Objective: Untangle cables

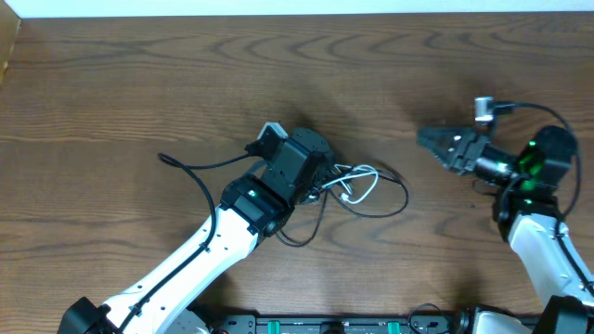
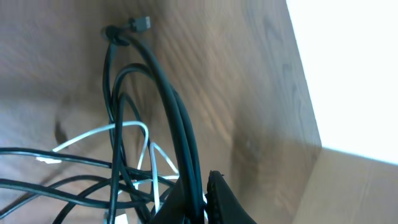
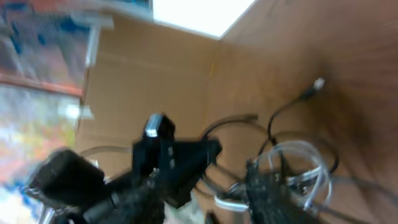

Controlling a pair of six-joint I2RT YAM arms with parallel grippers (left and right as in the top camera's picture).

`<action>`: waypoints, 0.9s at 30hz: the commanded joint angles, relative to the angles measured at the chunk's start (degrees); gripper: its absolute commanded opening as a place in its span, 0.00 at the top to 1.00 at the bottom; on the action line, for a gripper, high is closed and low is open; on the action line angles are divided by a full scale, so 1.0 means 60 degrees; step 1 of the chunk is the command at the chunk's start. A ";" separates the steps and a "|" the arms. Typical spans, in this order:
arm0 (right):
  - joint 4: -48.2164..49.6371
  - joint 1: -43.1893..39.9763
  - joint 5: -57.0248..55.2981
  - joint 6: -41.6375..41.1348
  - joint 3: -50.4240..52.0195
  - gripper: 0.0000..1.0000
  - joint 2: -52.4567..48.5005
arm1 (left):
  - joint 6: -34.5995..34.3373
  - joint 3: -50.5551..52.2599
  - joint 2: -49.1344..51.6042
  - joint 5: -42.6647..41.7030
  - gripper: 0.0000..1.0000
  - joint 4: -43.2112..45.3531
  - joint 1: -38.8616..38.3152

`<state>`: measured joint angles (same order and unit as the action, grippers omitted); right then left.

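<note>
Item: cables [image 1: 367,186], tangled, are pinched at their left side by left fingers [image 2: 219,198]; right fingers [image 1: 436,141] are well apart rightward, partly open.

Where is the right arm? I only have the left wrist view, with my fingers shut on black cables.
Observer: The right gripper is to the right of the tangle, apart from it and touching none of the cables.
Operator: Which way is it pointing?
Observer: Toward the tangle. The right wrist view shows the white cable looping in front of it, with the left arm beyond.
Operator: What part lies nearest it?
Observer: A loop of the black cables, bulging from the tangle's right side.
</note>
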<state>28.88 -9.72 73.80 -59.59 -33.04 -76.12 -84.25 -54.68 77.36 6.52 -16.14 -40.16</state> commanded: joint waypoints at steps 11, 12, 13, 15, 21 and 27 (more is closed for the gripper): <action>-0.3253 0.2958 -0.1763 0.1851 -0.0036 0.50 0.0040 | 0.0878 -0.0095 -0.0036 0.1574 0.92 0.0164 0.0040; -0.3249 0.2958 -0.1800 0.1840 -0.0036 0.50 0.0040 | 0.1045 -0.0095 -0.0036 0.1574 0.92 0.0164 0.0040; -0.3249 0.2954 -0.1865 0.1829 -0.0036 0.49 0.0040 | 0.1242 -0.0095 -0.0036 0.1574 0.92 0.0168 0.0040; -0.3253 0.2958 -0.1902 0.1552 -0.0036 0.50 0.0040 | 0.1395 -0.0095 -0.0036 0.1574 0.92 0.0164 0.0040; -0.3249 0.3268 -0.2648 -0.0415 -0.0036 0.52 0.0040 | 0.1432 -0.0095 -0.0036 0.1566 0.92 0.0171 0.0040; -0.3202 0.4222 -0.4076 -0.2022 -0.0036 0.65 0.0040 | 0.1435 -0.0095 -0.0036 0.1566 0.92 0.0164 0.0040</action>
<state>9.41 13.04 55.59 -63.79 -33.21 -76.12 -76.64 -54.68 77.36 14.37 -15.25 -40.16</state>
